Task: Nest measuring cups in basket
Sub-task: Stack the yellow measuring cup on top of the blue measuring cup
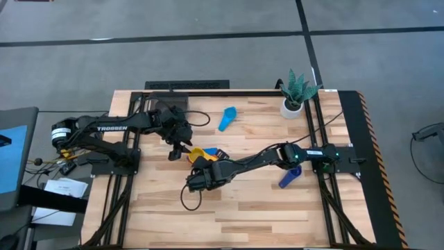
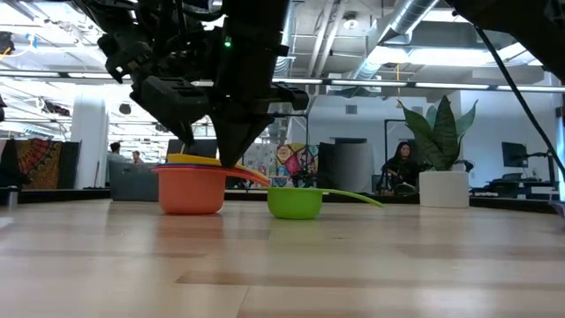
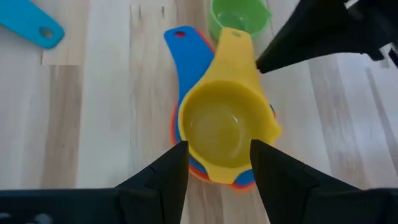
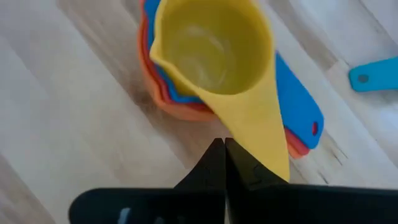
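Note:
A stack of nested cups (image 1: pixel 201 154) stands on the table's middle: orange (image 2: pixel 190 190) at the bottom, blue between, the yellow cup (image 3: pixel 217 130) on top. A green cup (image 2: pixel 296 201) sits beside it. My left gripper (image 3: pixel 217 146) hovers open over the stack, one finger on either side of the yellow bowl. My right gripper (image 4: pixel 219 143) is shut, its tips at the yellow handle. A light blue cup (image 1: pixel 227 118) lies toward the far edge, a dark blue one (image 1: pixel 289 177) on the right. The basket is at the table's far left, partly behind my left arm. My right gripper meets the yellow cup's handle (image 4: pixel 245 134) near the bowl with its shut fingertips (image 2: pixel 231 162), slanting down from above. The tips are at the handle's edge, not pinching it. The cup sits nested in the stack, which stands on the table.
A white plant pot (image 1: pixel 293 106) stands at the far right corner. Cables trail over the far left of the table (image 1: pixel 229 215). Bare wood lies toward the near edge. People sit in the room beyond the table.

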Controlling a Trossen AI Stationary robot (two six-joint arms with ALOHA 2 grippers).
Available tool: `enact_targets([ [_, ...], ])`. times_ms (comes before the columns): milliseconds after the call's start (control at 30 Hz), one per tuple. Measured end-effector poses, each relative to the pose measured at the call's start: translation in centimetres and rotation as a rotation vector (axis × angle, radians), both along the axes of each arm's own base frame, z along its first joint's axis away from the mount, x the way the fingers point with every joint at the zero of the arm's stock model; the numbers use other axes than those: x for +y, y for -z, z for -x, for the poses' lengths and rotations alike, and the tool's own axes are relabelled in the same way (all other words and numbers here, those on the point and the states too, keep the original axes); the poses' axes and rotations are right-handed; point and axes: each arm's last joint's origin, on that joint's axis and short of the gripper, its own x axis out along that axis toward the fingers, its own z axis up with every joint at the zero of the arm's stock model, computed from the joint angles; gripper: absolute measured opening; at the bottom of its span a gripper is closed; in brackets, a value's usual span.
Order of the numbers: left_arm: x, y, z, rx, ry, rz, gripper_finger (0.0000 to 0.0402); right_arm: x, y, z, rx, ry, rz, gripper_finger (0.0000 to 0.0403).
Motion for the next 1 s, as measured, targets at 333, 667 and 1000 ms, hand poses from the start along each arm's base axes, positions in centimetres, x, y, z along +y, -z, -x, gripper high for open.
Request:
enact_targets([
  [333,0.3,-0.2,-0.1,-0.016,-0.037,-0.03,0.016,1.1,-4.4,3.4,0.023,0.072,0.145,0.0008],
  [667,0.3,-0.1,0.0,-0.001,-0.047,-0.033,0.016,3.0,-1.7,0.8,-0.088,-0.146,-0.07,0.0004],
  [1000,0.3,0.0,0.0,0.007,-0.044,-0.03,0.016,4.4,-1.3,-1.6,-0.322,-0.35,-0.331,0.0003],
])
